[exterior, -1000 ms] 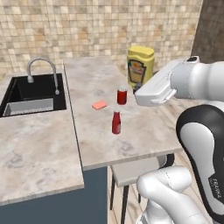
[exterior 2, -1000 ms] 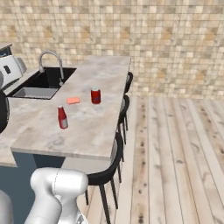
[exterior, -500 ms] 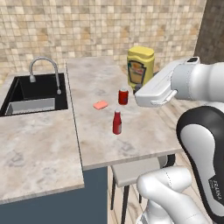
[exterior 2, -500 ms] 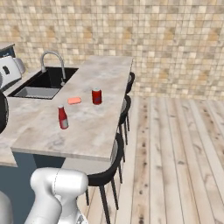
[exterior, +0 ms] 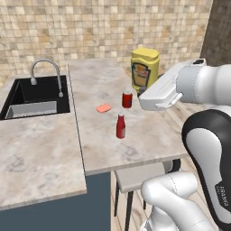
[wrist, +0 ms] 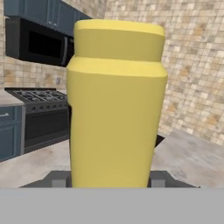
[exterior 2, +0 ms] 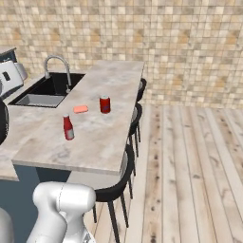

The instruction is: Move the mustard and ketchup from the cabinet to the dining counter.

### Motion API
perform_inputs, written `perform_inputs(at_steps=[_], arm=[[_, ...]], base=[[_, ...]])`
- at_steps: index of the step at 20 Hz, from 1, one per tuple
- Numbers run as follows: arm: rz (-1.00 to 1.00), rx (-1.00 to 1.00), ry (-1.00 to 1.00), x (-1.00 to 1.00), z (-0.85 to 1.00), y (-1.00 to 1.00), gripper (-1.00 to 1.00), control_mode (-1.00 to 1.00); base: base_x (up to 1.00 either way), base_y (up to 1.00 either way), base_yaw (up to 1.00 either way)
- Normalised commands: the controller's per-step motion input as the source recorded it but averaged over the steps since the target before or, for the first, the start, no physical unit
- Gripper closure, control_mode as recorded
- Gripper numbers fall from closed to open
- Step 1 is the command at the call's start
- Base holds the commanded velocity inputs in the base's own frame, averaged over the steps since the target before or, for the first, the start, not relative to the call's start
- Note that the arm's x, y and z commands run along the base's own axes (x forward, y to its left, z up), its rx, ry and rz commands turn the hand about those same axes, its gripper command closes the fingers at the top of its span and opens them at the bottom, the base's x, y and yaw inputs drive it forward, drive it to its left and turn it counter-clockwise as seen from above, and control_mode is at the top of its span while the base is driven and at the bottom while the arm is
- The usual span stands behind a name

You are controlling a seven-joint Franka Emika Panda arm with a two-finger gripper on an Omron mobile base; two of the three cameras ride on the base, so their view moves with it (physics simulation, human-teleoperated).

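mustard: the squat yellow squeeze bottle (exterior: 145, 70) stands upright with its label facing the left base camera, held up in the air, just beyond the end of the white arm. In the hand view the bottle's plain yellow back (wrist: 116, 105) sits right in front of the camera.
gripper: its two dark tips (wrist: 107, 178) sit on either side of the mustard's lower body, clenched around the bottle.
ketchup: the slim red bottle (exterior: 120, 126) stands upright near the middle of the dining counter, well apart from the mustard; in the right base view it (exterior 2: 68, 127) is closer to the counter's left edge.
red can: the short can with a silver top (exterior: 127, 99) stands upright beyond the ketchup, between it and the mustard in the left base view.
sponge: a small orange-pink block (exterior: 103, 108) lies flat just left of the can.
sink: the black basin (exterior: 34, 97) with a curved silver faucet (exterior: 46, 73) is set in the neighbouring counter section, left of the dining counter.
cabinet: dark blue upper doors (wrist: 41, 13) show above a microwave (wrist: 37, 43) in the hand view, far behind the bottle.
stools: pale seats with black backs (exterior 2: 135, 118) are tucked under the counter's right edge.
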Motion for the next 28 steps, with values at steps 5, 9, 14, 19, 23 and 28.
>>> perform_inputs(at_steps=[5,9,14,19,23,28], arm=[[0.00,0.00,0.00,0.00,0.00,0.00,1.00,1.00],[0.00,0.00,0.00,0.00,0.00,0.00,1.00,1.00],[0.00,0.05,0.03,-0.02,-0.04,-0.16,1.00,-1.00],[0.01,0.17,0.03,-0.06,-0.06,-0.48,1.00,-1.00],[0.10,0.21,0.02,-0.02,-0.11,-0.55,1.00,-1.00],[0.26,0.11,0.04,0.00,-0.14,-0.56,1.00,-1.00]], base=[[0.00,0.00,0.00],[0.00,-0.01,0.00],[0.00,-0.04,0.00],[0.00,0.00,0.00],[0.00,0.00,0.00],[0.00,0.00,0.00]])
